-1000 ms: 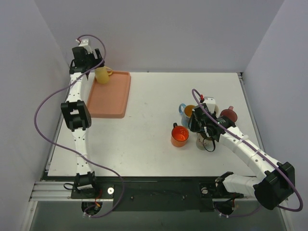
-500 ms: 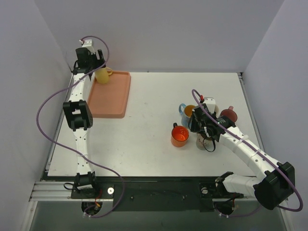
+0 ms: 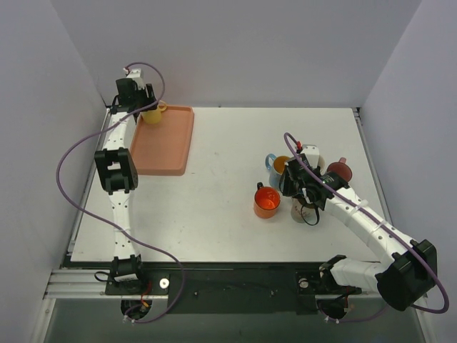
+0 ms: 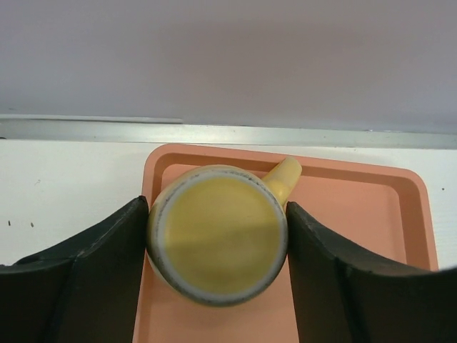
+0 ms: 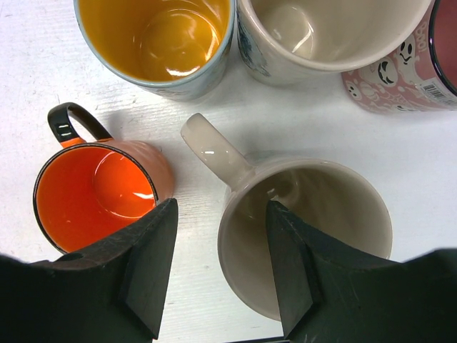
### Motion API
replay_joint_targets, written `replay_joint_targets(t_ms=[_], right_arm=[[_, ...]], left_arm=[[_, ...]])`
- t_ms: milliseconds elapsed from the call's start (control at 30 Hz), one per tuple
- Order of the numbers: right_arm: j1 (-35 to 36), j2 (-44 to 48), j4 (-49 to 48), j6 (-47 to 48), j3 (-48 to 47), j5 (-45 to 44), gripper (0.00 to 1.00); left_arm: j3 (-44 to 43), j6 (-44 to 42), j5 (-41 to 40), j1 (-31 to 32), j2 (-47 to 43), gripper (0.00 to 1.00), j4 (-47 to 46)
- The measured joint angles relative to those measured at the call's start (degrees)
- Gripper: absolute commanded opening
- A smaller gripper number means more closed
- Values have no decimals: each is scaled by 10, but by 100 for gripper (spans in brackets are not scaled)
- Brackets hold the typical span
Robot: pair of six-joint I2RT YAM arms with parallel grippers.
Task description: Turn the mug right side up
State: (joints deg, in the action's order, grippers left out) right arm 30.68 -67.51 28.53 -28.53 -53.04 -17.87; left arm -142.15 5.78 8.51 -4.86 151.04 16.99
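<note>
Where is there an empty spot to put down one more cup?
The middle of the table, between the tray and the orange mug, is bare. So is most of the tray, nearer than the yellow mug. The right side is crowded with mugs.

The yellow mug (image 4: 216, 239) stands upside down, its flat base with a pale ring facing up. It sits between the fingers of the left gripper (image 4: 216, 214), touching both, with its handle pointing forward and rightward.
</note>
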Motion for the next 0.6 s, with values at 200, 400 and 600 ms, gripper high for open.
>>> replay_joint_targets(t_ms=[200, 400, 600], right_arm=[[0, 0, 0, 0, 0, 0, 48], [0, 0, 7, 4, -2, 0, 49], [1, 4, 18, 40, -20, 9, 51]], left_arm=[[0, -16, 8, -1, 0, 0, -1], [58, -43, 46, -8, -33, 0, -17], [266, -122, 113, -17, -179, 0, -13]])
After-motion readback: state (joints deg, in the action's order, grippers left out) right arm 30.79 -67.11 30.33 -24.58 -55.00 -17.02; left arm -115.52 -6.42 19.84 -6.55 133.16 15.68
